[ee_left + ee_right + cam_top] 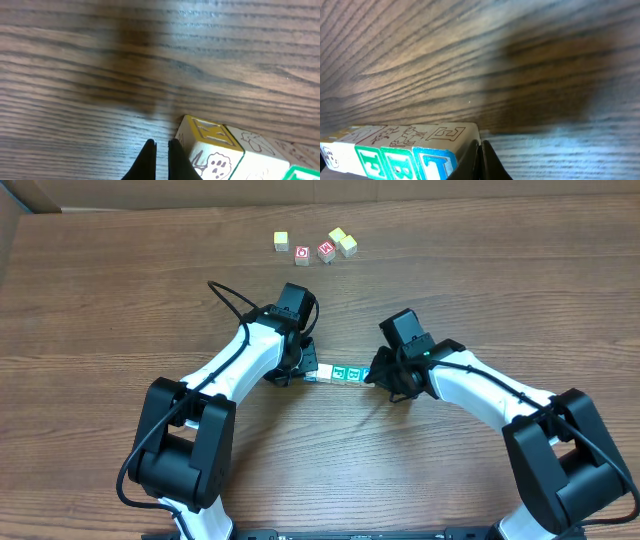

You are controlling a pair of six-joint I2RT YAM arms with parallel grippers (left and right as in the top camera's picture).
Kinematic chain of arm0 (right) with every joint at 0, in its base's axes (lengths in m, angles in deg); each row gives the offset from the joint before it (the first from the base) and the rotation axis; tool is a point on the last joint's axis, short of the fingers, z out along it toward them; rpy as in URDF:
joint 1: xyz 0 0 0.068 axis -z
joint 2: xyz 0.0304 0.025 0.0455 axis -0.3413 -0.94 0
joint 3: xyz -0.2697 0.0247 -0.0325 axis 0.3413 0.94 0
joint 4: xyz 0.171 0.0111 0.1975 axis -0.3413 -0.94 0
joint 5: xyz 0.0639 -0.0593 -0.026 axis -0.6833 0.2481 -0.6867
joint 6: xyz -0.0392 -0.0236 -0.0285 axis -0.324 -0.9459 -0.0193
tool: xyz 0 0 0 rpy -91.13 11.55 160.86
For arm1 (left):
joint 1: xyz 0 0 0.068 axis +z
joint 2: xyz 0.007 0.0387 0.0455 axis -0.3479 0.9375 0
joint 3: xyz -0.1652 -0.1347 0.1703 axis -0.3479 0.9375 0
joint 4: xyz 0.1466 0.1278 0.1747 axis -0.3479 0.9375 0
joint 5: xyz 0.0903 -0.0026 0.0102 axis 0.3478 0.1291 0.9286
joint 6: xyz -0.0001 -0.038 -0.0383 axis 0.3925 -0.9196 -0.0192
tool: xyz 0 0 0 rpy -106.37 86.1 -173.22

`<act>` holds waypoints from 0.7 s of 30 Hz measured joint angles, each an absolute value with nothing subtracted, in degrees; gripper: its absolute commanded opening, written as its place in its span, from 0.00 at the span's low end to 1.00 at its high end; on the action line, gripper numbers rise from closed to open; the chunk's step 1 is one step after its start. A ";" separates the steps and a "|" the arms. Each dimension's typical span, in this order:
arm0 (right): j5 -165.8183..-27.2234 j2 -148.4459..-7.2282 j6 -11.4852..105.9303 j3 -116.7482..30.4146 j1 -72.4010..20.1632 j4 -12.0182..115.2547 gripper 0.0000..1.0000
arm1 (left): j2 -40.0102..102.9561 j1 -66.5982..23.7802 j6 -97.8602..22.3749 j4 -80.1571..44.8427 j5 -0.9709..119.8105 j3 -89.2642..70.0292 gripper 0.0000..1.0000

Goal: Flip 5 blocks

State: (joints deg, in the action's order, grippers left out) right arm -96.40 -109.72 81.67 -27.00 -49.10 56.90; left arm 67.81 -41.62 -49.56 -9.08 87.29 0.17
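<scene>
The blocks [338,373] lie in one tight row at the table's middle, between my two grippers. In the overhead view my left gripper [301,370] is shut at the row's left end and my right gripper [373,375] is shut at its right end. The left wrist view shows my left gripper [161,150] empty, right beside a whitish block [212,157] with dark paw marks and a yellow top. In the right wrist view my right gripper [481,150] rests against the blue-printed block [437,162]. Two green-printed blocks [382,161] follow it, then a whitish one [332,155].
Three yellow-faced cubes [343,241] [281,241] and two red-faced cubes [302,254] [326,251] sit in a loose group at the far side. Both arms reach in from the near edge. The rest is bare wood.
</scene>
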 measured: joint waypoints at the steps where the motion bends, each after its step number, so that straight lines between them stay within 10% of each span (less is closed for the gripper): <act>1: -96.38 -109.72 82.46 -26.98 -49.41 56.87 0.04 | 67.81 -41.57 -49.56 -9.38 87.59 0.17 0.04; 21: -97.54 -109.72 98.06 -25.82 -55.24 56.31 0.04 | 67.81 -40.83 -49.56 -13.69 90.98 0.22 0.04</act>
